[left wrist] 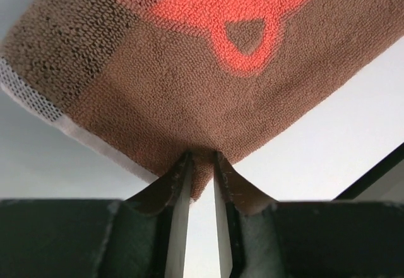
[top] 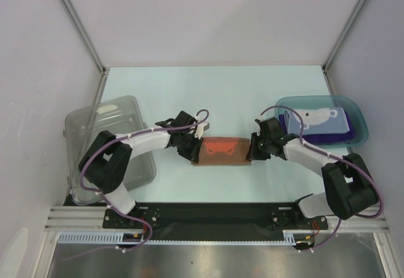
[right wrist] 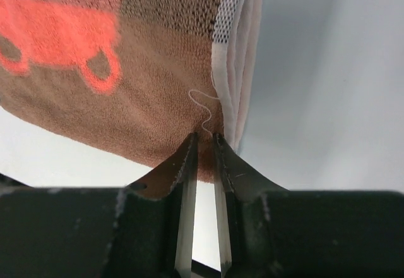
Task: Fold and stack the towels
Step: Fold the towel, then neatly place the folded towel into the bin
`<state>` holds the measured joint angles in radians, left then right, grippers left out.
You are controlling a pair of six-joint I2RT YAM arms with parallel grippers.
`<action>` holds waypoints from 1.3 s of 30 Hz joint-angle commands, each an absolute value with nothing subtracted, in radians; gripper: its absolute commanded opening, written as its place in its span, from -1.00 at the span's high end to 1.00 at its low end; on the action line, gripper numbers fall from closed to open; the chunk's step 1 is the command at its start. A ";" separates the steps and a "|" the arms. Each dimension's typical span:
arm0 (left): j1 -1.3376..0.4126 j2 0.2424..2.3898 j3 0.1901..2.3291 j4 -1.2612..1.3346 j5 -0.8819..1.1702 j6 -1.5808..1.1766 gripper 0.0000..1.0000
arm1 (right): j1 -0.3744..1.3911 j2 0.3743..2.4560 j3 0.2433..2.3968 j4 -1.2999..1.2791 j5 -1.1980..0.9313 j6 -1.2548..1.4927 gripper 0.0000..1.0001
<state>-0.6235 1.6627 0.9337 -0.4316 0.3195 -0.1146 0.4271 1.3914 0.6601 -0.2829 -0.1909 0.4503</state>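
Observation:
An orange-brown towel (top: 221, 151) with a red print lies folded between the two arms on the pale table. My left gripper (top: 193, 150) is shut on its left edge; in the left wrist view the fingertips (left wrist: 202, 161) pinch the brown cloth (left wrist: 208, 82). My right gripper (top: 252, 148) is shut on its right edge; in the right wrist view the jaws (right wrist: 205, 140) pinch the towel (right wrist: 126, 69) beside its white hem. Folded towels, light blue with white print (top: 319, 120) over purple (top: 328, 138), lie in the teal tray.
A teal translucent tray (top: 360, 110) stands at the right. A clear plastic bin (top: 104, 142) stands at the left by the left arm. White walls enclose the table at the back and both sides. A black rail runs along the near edge.

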 commanded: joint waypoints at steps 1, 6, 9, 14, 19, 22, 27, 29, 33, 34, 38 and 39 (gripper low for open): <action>-0.629 1.649 1.006 -0.445 0.275 -0.150 0.46 | 0.423 1.352 0.735 -0.310 -0.134 0.417 0.60; -0.629 1.663 1.113 -0.534 0.245 -0.141 0.36 | 0.420 1.327 0.778 -0.315 -0.167 0.413 0.59; -0.621 1.710 1.160 -0.545 0.222 -0.140 0.36 | 0.413 1.382 0.810 -0.288 -0.169 0.407 0.59; -0.592 1.804 1.195 -0.517 0.187 -0.153 0.39 | 0.379 1.517 0.828 -0.175 -0.130 0.339 0.60; -0.568 1.888 1.198 -0.505 0.170 -0.149 0.43 | 0.368 1.627 0.863 -0.146 -0.094 0.282 0.60; -0.568 1.859 1.186 -0.497 0.156 -0.152 0.42 | 0.376 1.595 0.864 -0.169 -0.077 0.276 0.53; -0.568 1.778 1.219 -0.534 0.160 -0.156 0.36 | 0.377 1.448 0.899 -0.310 -0.080 0.328 0.21; -0.568 1.729 1.226 -0.543 0.170 -0.155 0.34 | 0.377 1.419 0.887 -0.369 -0.077 0.362 -0.07; -0.565 1.661 1.200 -0.517 0.186 -0.170 0.30 | 0.376 1.368 0.819 -0.362 -0.110 0.423 -0.36; -0.565 1.655 1.172 -0.505 0.192 -0.178 0.29 | 0.377 1.370 0.809 -0.350 -0.115 0.442 -0.36; -0.563 1.664 1.097 -0.445 0.219 -0.209 0.30 | 0.379 1.408 0.792 -0.301 -0.147 0.460 -0.36; -0.563 1.675 1.086 -0.437 0.228 -0.210 0.31 | 0.379 1.420 0.784 -0.292 -0.149 0.463 -0.36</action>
